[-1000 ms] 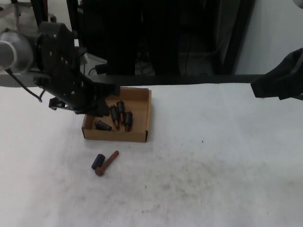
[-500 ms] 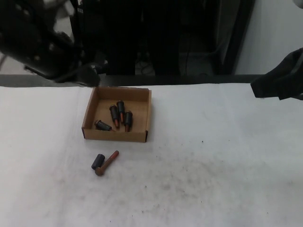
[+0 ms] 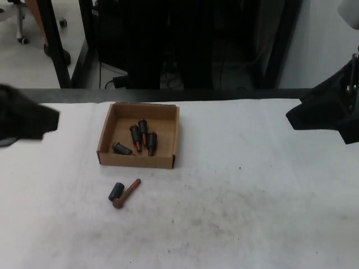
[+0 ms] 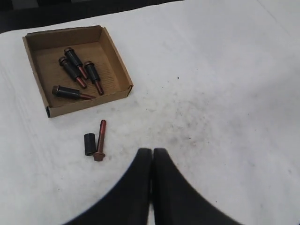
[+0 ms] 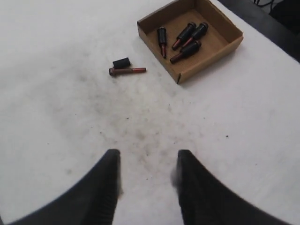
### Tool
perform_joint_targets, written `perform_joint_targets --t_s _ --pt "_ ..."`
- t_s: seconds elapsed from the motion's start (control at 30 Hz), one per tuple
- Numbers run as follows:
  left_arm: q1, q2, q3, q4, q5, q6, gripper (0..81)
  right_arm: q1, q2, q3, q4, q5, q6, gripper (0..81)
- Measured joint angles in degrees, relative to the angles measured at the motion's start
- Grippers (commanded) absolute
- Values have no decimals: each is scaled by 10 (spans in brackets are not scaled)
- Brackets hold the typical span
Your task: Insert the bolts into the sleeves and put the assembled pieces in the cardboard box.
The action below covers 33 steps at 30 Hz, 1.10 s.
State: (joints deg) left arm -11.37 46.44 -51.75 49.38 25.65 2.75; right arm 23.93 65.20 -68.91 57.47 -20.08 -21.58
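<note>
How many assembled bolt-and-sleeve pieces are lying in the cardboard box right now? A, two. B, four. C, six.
B: four assembled pieces lie inside the cardboard box, while one loose bolt and one sleeve lie side by side on the bench outside it.

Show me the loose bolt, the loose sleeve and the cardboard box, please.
loose bolt (image 4: 101,138): left wrist view, middle of its shank.
loose sleeve (image 4: 89,144): left wrist view, middle of its side.
cardboard box (image 4: 89,101): left wrist view, outer wall facing the bolt.
</note>
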Motion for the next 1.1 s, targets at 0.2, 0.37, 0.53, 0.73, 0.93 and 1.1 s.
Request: perform_joint_targets --t_s 0.2,0.37,0.53,0.73,0.93,1.1 --pt "0 -144 56 0 -2 -11 8 4 50 0 -48 -9 -53 384" --pt "0 -211 61 -2 -2 -11 8 20 130 0 -117 -10 -110 384" --pt "0 -246 61 -1 -18 -11 8 40 203 0 -210 -10 -171 354" --pt "0 -249 62 -1 -77 -11 8 86 296 -8 -271 -3 -220 272" --pt "0 -249 62 -1 -136 -11 8 154 386 -40 -292 66 -344 315" --pt "0 -249 62 -1 -154 -11 8 190 447 -61 -328 84 -459 315"
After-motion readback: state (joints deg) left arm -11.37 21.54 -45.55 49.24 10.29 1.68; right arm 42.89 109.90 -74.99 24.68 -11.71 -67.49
